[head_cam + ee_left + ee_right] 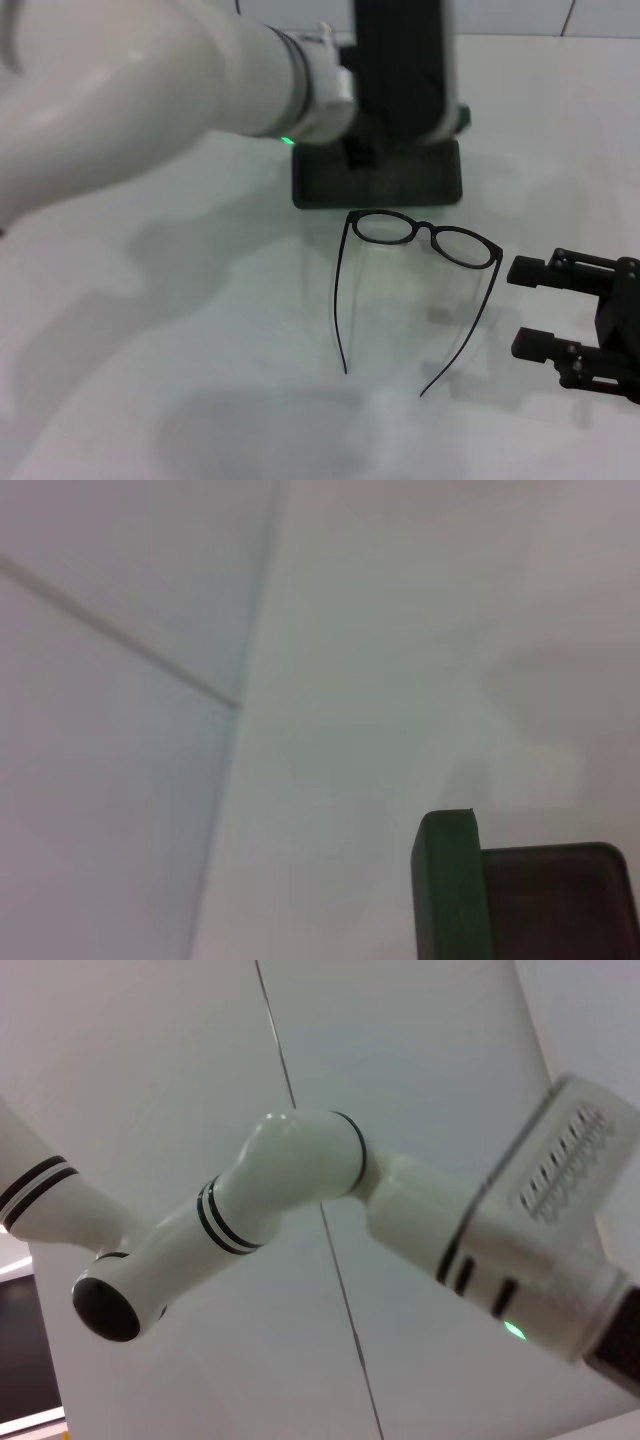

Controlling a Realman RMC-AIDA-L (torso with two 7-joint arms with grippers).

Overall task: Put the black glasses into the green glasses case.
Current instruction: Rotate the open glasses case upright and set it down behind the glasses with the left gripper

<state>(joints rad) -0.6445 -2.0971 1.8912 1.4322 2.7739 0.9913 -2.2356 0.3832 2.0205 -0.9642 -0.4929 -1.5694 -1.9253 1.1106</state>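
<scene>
Right gripper (528, 308): low at the right edge of the head view, its two black fingers (535, 271) spread wide apart with nothing between them, pointing toward the glasses.
Black glasses (425, 236): just beside the right gripper's fingertips, apart from them, lying on the worktop; temple arms unfolded and stretched toward the robot, lenses on the far side.
Green glasses case (378, 178): beyond the glasses from the right gripper, near their front; open, with the lid standing upright.
Left gripper: at the case's raised lid; the dark wrist housing covers its fingers, so I cannot tell whether they are spread or closed.
Left arm (130, 95): white, crossing the upper left of the head view, a green light lit near its wrist.
Left wrist view only: one rounded green corner of the case (447, 885) and its dark inside, seen close.
Right wrist view only: the left arm's white links (290, 1185) with black rings and a green light, against pale panels.
Worktop (180, 330): plain white, glossy, with soft shadows.
Room: pale panels with thin seams.
</scene>
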